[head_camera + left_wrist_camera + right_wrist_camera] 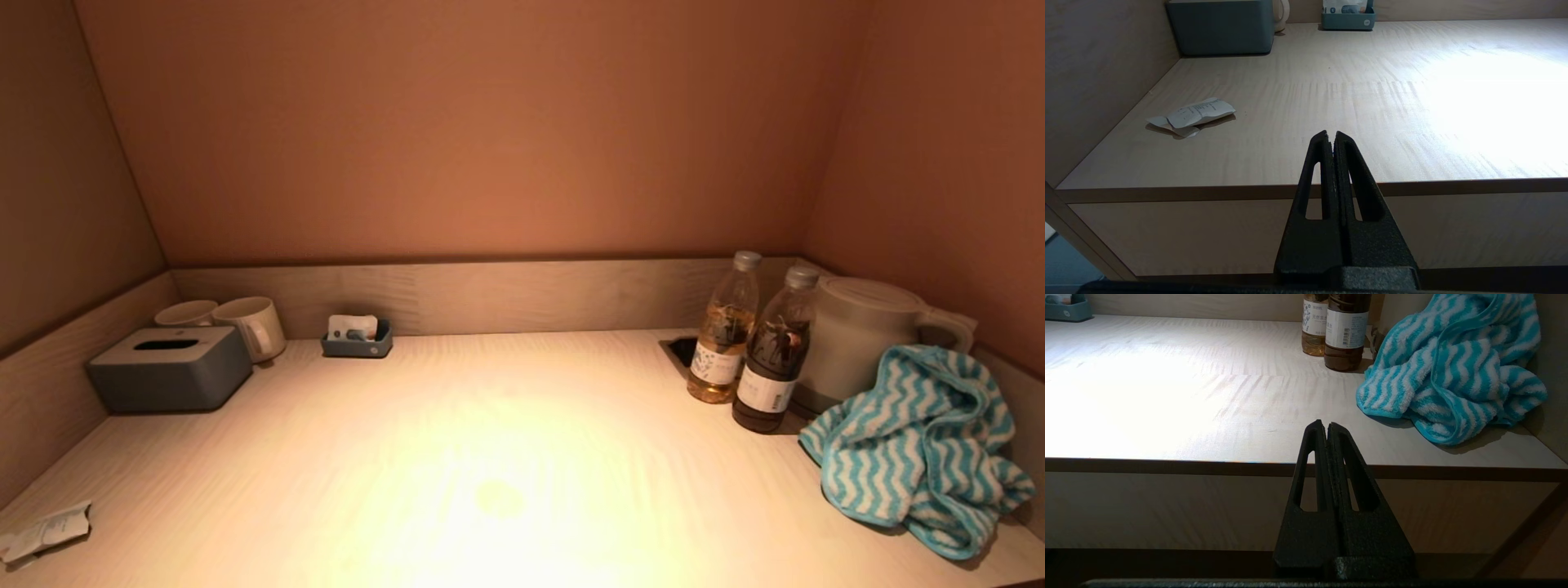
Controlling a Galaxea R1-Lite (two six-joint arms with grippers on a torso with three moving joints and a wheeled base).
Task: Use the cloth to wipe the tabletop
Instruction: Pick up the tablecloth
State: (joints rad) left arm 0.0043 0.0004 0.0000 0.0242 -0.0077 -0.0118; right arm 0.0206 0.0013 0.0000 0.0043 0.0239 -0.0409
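A teal and white zigzag cloth (pixel 922 449) lies crumpled at the right end of the light wood tabletop (pixel 490 457), against the kettle and the side wall; it also shows in the right wrist view (pixel 1453 371). My right gripper (pixel 1327 424) is shut and empty, above and in front of the table's front edge, left of the cloth. My left gripper (pixel 1331 134) is shut and empty, in front of the table's front edge at its left half. Neither gripper shows in the head view.
Two bottles (pixel 725 331) (pixel 774 359) and a grey kettle (pixel 857 335) stand at the back right. A grey tissue box (pixel 170 367), two mugs (pixel 253 327), and a small blue tray (pixel 357 339) sit at the back left. A crumpled paper (pixel 45 531) lies front left.
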